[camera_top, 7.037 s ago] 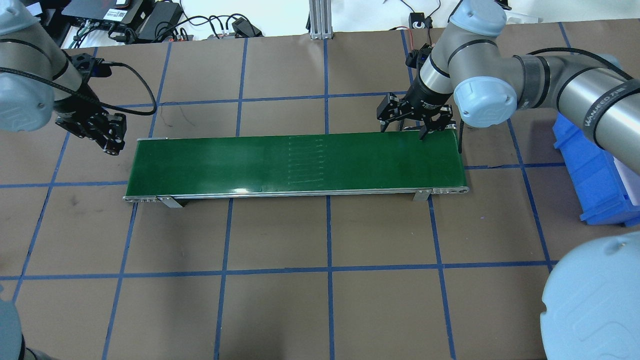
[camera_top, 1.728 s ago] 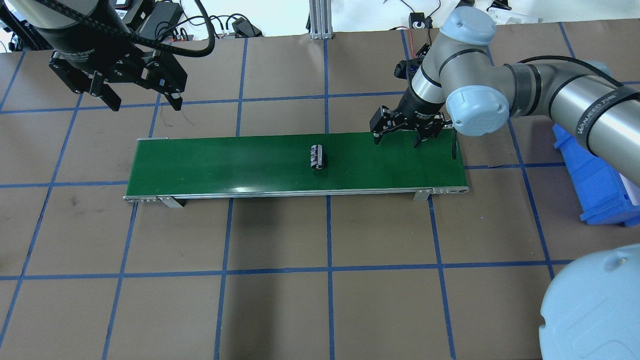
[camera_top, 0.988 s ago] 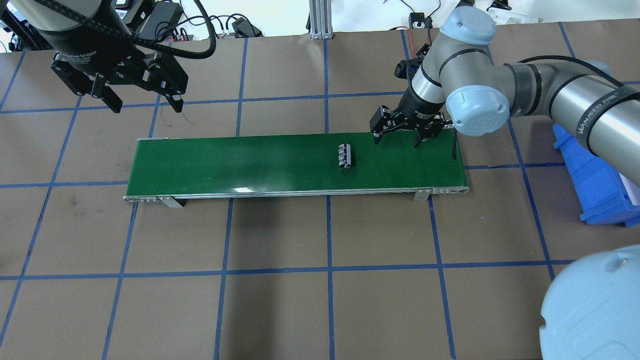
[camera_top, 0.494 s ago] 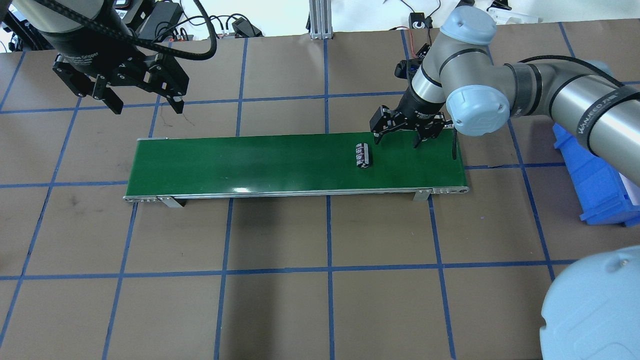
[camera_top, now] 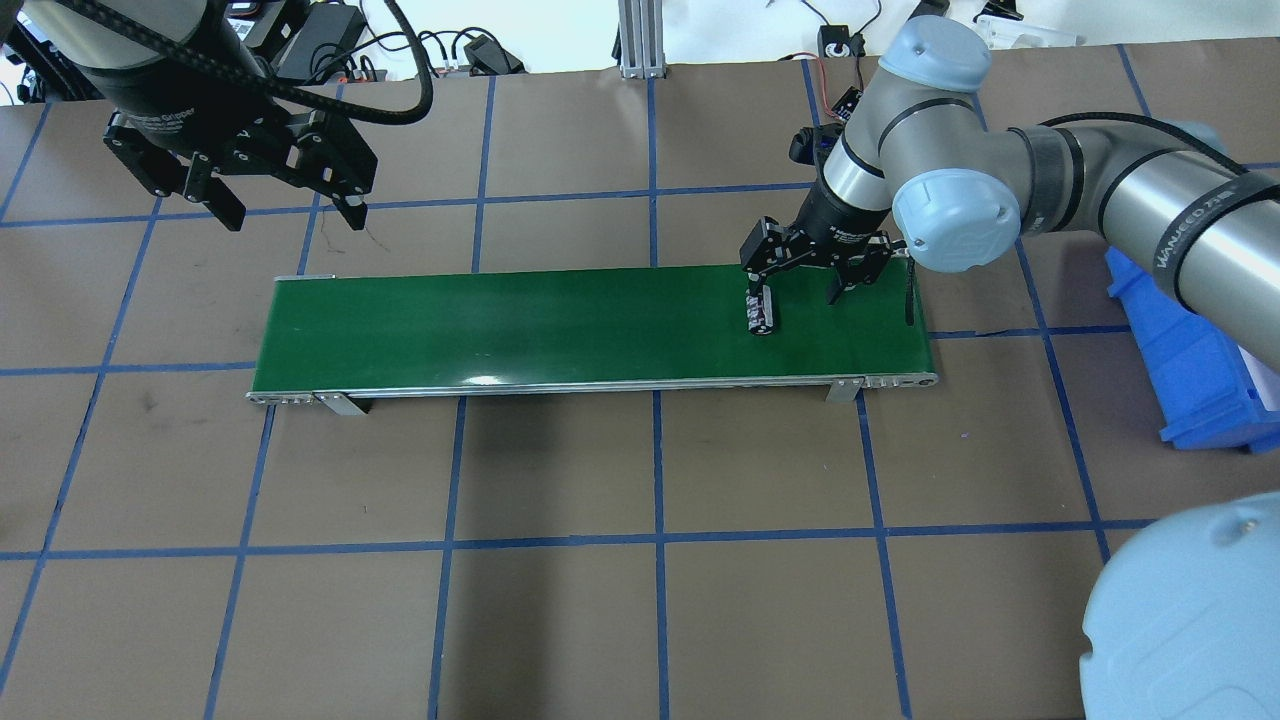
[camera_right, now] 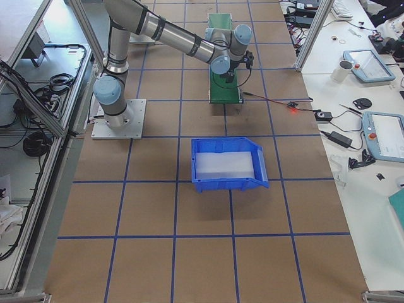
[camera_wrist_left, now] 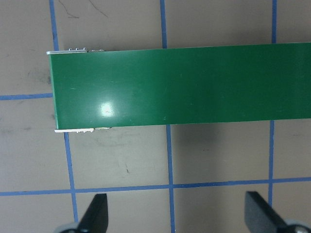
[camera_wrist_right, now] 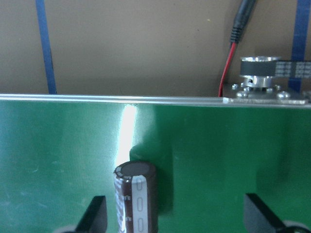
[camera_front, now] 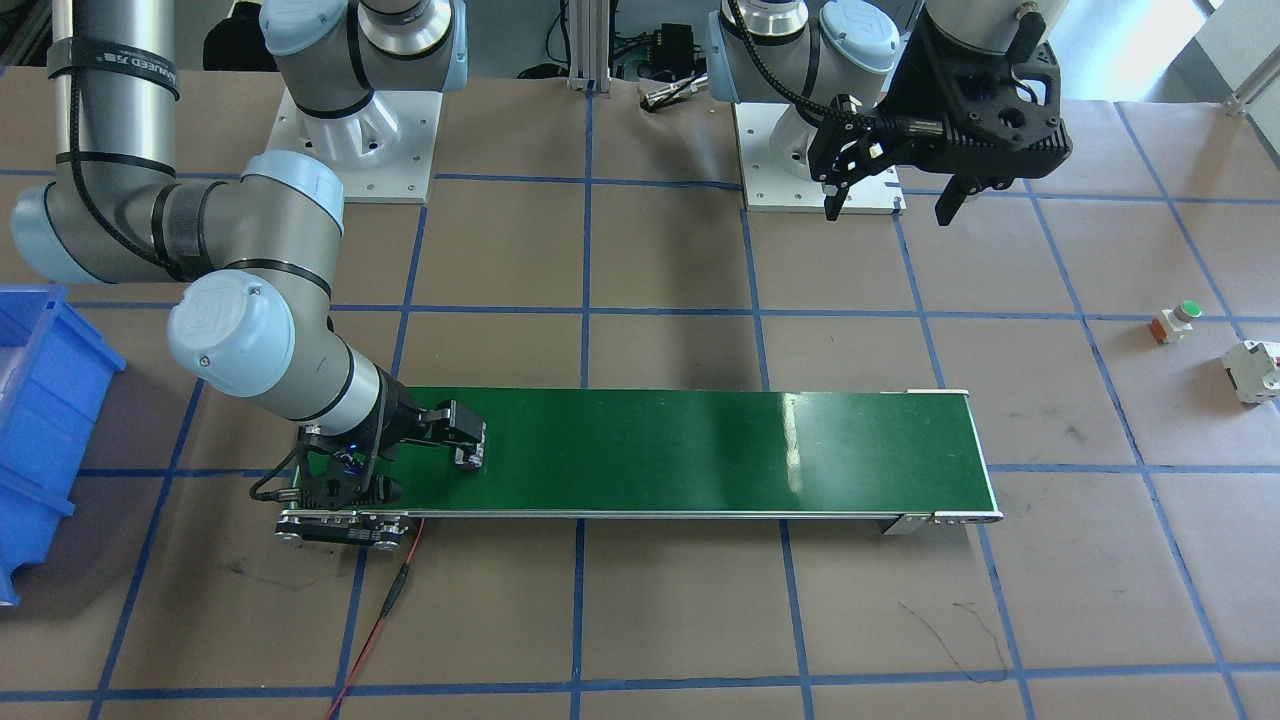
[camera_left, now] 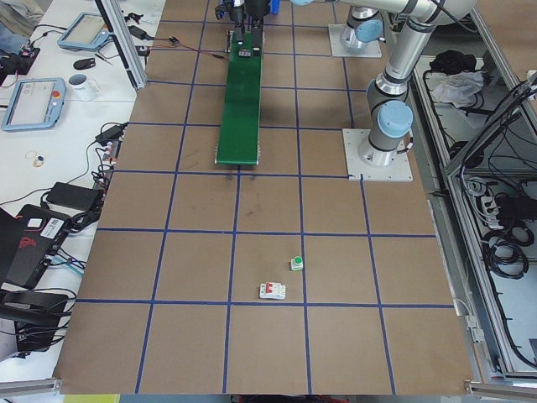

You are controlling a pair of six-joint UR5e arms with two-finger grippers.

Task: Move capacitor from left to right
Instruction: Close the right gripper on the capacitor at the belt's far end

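The capacitor (camera_top: 762, 312), a stubby dark cylinder with a pale stripe, lies on the green conveyor belt (camera_top: 520, 325) near its right end. My right gripper (camera_top: 797, 285) is open and low over the belt. In the right wrist view the capacitor (camera_wrist_right: 136, 199) lies between the open fingers, close beside the left finger (camera_wrist_right: 97, 213); I cannot tell if they touch. My left gripper (camera_top: 290, 212) is open and empty, raised above the table near the belt's left half. The left wrist view shows only the bare belt (camera_wrist_left: 194, 82).
A blue bin (camera_top: 1190, 350) stands on the table, right of the belt. A part with a round green button (camera_front: 1177, 320) and a white breaker block (camera_front: 1255, 370) lie on the robot's left. The belt's pulley (camera_wrist_right: 260, 80) and a red cable (camera_front: 390, 600) are at its right end.
The capacitor has travelled rightward along the belt from its middle to my right gripper's fingers. Both arms have hardly moved over the last second.
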